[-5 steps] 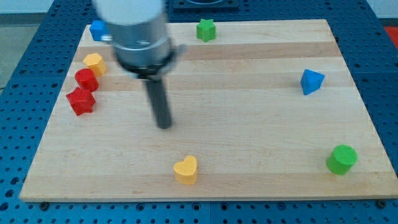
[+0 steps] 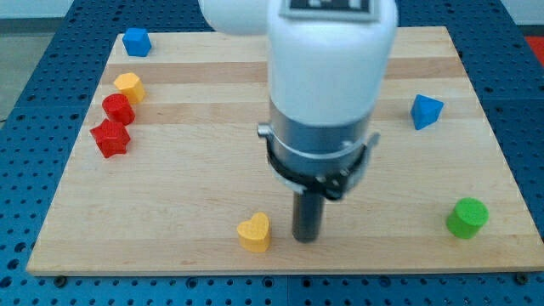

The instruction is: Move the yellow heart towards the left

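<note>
The yellow heart (image 2: pixel 253 232) lies near the bottom edge of the wooden board (image 2: pixel 170 195), a little left of centre. My tip (image 2: pixel 307 238) rests on the board just to the heart's right, a small gap apart from it. The arm's big white and grey body fills the middle of the view and hides the board behind it.
At the view's left stand a blue block (image 2: pixel 136 41), a yellow block (image 2: pixel 127 85), a red round block (image 2: pixel 118 108) and a red star-like block (image 2: pixel 110 138). A blue block (image 2: pixel 426 111) sits at the right, a green cylinder (image 2: pixel 467 218) at the lower right.
My tip has moved right and down, from above and left of the heart to just right of it. The arm now hides the green block at the top. No block has moved.
</note>
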`<state>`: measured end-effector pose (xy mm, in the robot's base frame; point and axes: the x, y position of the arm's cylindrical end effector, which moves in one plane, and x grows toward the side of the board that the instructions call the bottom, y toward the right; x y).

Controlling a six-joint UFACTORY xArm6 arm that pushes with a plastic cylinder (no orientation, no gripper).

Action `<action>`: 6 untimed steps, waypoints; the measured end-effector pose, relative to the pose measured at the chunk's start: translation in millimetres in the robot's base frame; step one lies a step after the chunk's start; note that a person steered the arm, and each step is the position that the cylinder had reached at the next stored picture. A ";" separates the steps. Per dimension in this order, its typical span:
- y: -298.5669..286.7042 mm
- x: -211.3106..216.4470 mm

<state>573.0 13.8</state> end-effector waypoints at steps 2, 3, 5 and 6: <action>-30.0 5.5; -30.8 21.3; -38.2 44.6; -47.5 25.9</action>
